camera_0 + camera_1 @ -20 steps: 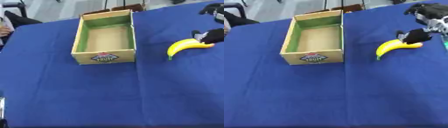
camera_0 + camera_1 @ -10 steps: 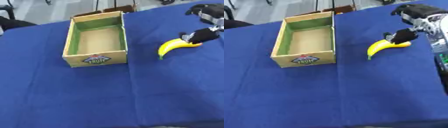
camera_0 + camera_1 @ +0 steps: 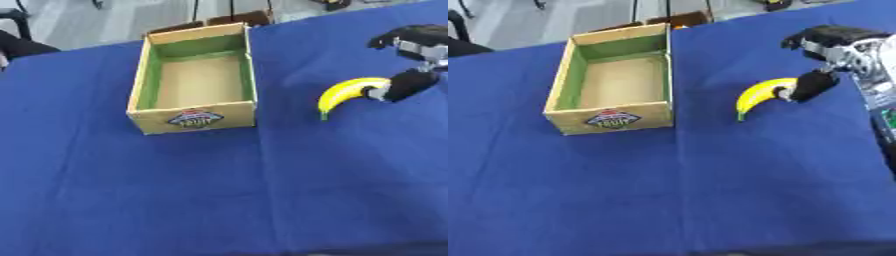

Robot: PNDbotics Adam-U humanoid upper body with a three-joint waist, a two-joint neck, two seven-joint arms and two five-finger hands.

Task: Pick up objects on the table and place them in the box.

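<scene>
A blue cloth-covered table [image 3: 201, 200] fills the view; its near half is plain blue fabric with a faint crease running front to back. Farther back, left of centre, stands an open cardboard box [image 3: 194, 116] with green inner walls, a bare brown floor and a diamond-shaped label on its near wall. To the right of the box and apart from it, a yellow banana [image 3: 759, 95] lies on the cloth, curved, one tip pointing toward the viewer. The robot's right hand [image 3: 814, 84] comes in from the right edge, its dark fingers [image 3: 808, 87] open over the banana's far end, not holding it. The left hand appears in neither view.
</scene>
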